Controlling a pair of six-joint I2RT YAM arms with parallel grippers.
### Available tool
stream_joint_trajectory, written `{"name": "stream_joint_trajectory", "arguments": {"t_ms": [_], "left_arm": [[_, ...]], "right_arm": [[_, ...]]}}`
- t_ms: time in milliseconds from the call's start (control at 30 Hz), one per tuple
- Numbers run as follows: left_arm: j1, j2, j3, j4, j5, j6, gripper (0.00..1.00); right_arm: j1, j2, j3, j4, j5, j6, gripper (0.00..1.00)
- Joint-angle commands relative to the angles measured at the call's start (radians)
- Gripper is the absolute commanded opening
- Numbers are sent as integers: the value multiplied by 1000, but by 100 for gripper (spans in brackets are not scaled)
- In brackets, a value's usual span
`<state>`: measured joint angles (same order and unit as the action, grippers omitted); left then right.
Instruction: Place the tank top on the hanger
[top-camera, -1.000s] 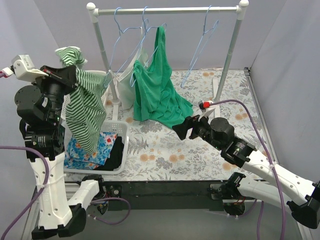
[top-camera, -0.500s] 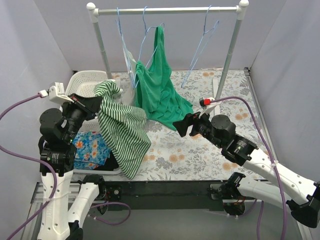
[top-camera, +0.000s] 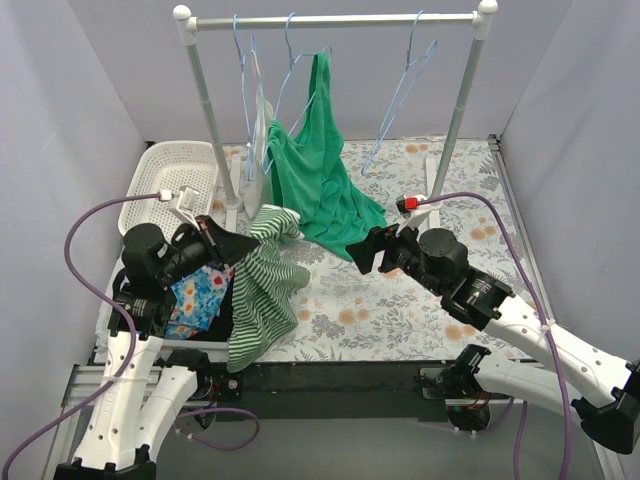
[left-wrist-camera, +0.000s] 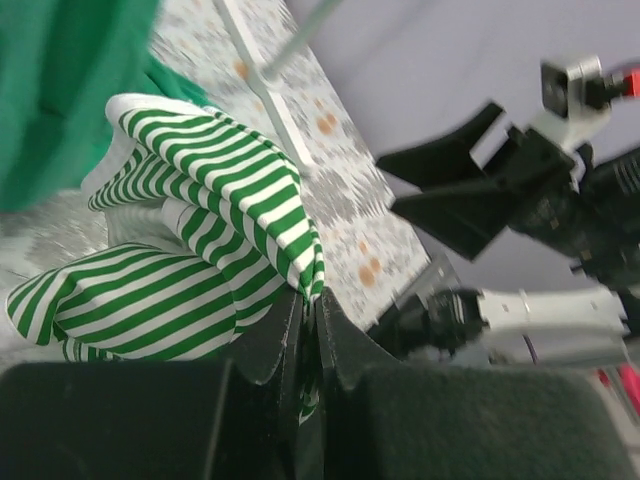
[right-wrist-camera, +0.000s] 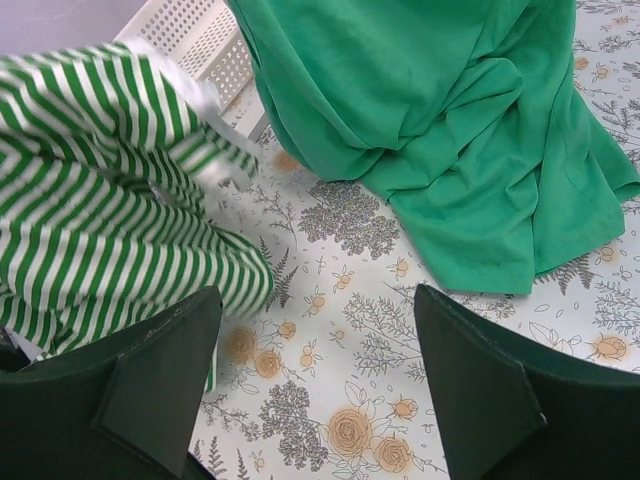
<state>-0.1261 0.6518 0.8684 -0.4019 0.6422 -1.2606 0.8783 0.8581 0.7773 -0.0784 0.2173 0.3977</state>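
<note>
The green-and-white striped tank top (top-camera: 262, 290) hangs from my left gripper (top-camera: 238, 246), which is shut on a bunched edge of it (left-wrist-camera: 309, 292) well above the table's left side. Its lower part drapes past the near table edge. It also shows in the right wrist view (right-wrist-camera: 100, 210). My right gripper (top-camera: 366, 252) is open and empty, just right of the tank top, its fingers (right-wrist-camera: 160, 380) spread above the floral tabletop. Light-blue wire hangers (top-camera: 402, 85) hang from the rail at the back; the right one is bare.
A solid green garment (top-camera: 320, 180) hangs from a middle hanger and pools on the table (right-wrist-camera: 450, 130). A pale cloth (top-camera: 258, 150) hangs on the left hanger. A white basket (top-camera: 175, 175) holding a blue floral cloth (top-camera: 195, 297) stands at the left. Rack posts (top-camera: 455, 110) stand behind.
My left arm has swung down and rightward, carrying the tank top from high over the basket to a lower spot still well above the table, left of my right gripper. The right arm has barely moved.
</note>
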Motion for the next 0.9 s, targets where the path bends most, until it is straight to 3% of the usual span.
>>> {"name": "stream_joint_trajectory", "arguments": {"t_ms": [0, 167, 300, 433, 633, 767, 867], "left_arm": [[-44, -14, -69, 81, 283, 12, 0], [-96, -1, -143, 179, 405, -64, 0], [-170, 23, -178, 282, 393, -120, 0], [-309, 118, -152, 348, 222, -145, 0], [-610, 325, 79, 364, -41, -74, 0], [-675, 422, 237, 339, -197, -19, 0], [-675, 451, 323, 270, -202, 61, 0]], "right_arm": [[2, -7, 54, 6, 25, 6, 86], [2, -13, 48, -9, 39, 13, 86], [2, -37, 33, -21, 56, 30, 86], [2, -73, 4, -40, 82, 55, 86], [1, -143, -9, -110, 161, 78, 86], [2, -194, 33, -161, 217, 63, 86], [2, -211, 63, -187, 238, 53, 86]]}}
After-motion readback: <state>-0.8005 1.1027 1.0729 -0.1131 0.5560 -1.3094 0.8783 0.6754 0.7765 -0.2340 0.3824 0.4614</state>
